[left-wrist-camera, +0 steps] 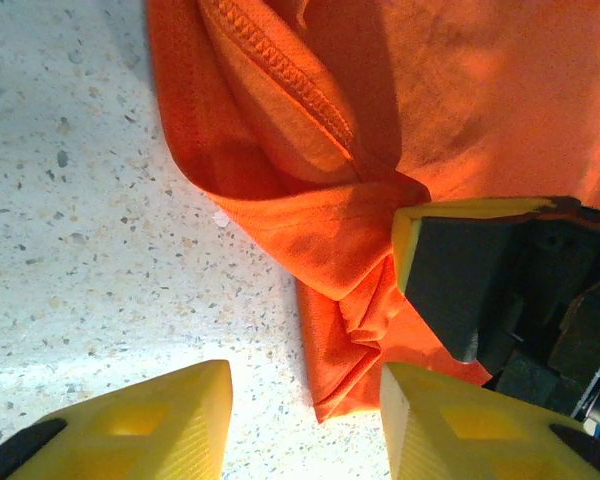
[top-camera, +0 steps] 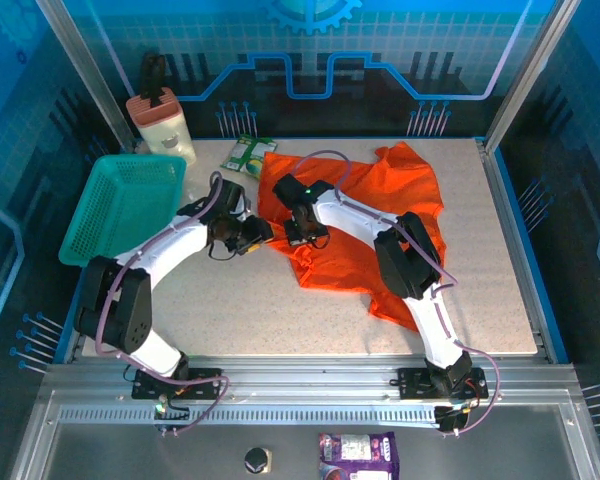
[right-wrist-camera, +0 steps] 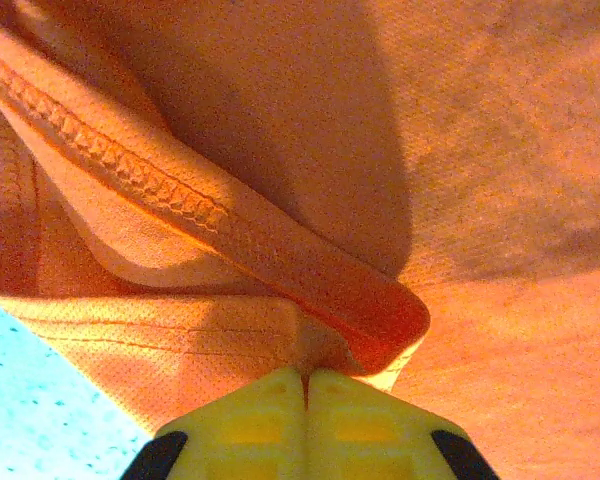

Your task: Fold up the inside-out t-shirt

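Observation:
The inside-out t-shirt [top-camera: 380, 200] lies crumpled, bright orange-red, across the middle and right of the table. My right gripper [top-camera: 302, 235] is down on its left edge, and in the right wrist view it [right-wrist-camera: 306, 378] is shut on a fold of the shirt [right-wrist-camera: 430, 150] beside a stitched hem. My left gripper [top-camera: 260, 238] hovers just left of it, open. In the left wrist view a bunched corner of the shirt [left-wrist-camera: 430, 100] reaches between the yellow fingers of my left gripper [left-wrist-camera: 305, 385] without being pinched. The right gripper [left-wrist-camera: 460, 270] shows there at the right.
A teal mesh basket [top-camera: 120, 205] stands at the table's left edge. Behind it is a beige container [top-camera: 162, 125], and a green and white packet [top-camera: 248, 153] lies at the back. The speckled table [top-camera: 280, 310] is bare in front. A purple packet [top-camera: 357, 455] lies below the rail.

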Robot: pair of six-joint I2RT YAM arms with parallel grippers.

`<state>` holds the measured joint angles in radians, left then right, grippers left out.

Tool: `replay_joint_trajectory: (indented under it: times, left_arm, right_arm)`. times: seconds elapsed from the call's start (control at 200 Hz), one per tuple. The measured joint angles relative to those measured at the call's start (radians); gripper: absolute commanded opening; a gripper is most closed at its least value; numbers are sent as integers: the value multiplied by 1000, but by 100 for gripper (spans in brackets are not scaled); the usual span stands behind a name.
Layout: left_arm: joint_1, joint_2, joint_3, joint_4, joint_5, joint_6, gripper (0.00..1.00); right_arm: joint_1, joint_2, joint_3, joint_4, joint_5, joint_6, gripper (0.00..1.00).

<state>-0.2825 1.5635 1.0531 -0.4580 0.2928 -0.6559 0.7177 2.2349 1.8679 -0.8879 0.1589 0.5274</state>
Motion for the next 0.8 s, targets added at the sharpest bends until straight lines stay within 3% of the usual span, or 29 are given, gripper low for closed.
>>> replay_joint_trajectory:
  times: [0.185, 0.32, 0.425, 0.455, 0.505, 0.54, 0.655, 0.8]
  left_arm:
    - [59, -47, -20, -10, 0, 12, 44]
    - [193, -119, -24, -55, 3, 62, 45]
    - [298, -171, -23, -97, -2, 111, 45]
    - [321, -180, -23, -110, -2, 129, 45]
    - [344, -188, -23, -132, 0, 153, 45]
    - [351, -188, -23, -145, 0, 167, 45]
    - [354, -185, -24, -175, 34, 194, 44]
    - [318, -180, -31, -169, 63, 193, 41]
  right_arm:
    - [42, -34, 27, -28, -6, -3, 0]
    - [111, -68, 66, -40, -83, -3, 0]
    - [181, -56, 119, -33, -214, -4, 0]
    - [201, -44, 138, -27, -263, -5, 6]
    - [229, -19, 167, -11, -348, -9, 30]
    - [247, 0, 184, 0, -409, -13, 39]
    - [271, 23, 185, 21, -526, -30, 45]
    - [233, -39, 78, 56, -566, -32, 45]
